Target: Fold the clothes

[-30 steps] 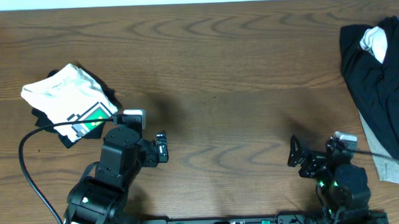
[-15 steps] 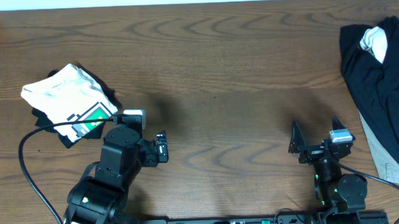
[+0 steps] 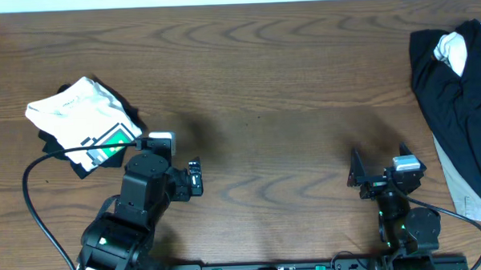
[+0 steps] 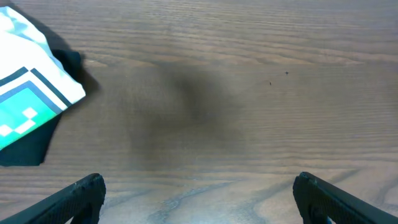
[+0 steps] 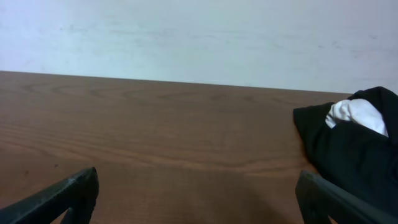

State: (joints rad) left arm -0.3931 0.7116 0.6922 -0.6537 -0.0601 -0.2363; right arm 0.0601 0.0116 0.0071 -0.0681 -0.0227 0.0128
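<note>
While my left gripper (image 4: 199, 185) and right gripper (image 5: 198, 182) both gape empty, I see the folded white T-shirt (image 3: 81, 118) far left on the table (image 3: 262, 70), cropped in the left wrist view.

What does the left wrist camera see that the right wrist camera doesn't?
Only the left wrist view shows the white shirt with its green print, at the left edge, with a black bundle peeking from under it. Only the right wrist view shows the wall and the black heap with white cloth on the right. Both show the wooden table and an open pincer: the left pincer and the right pincer.
</note>
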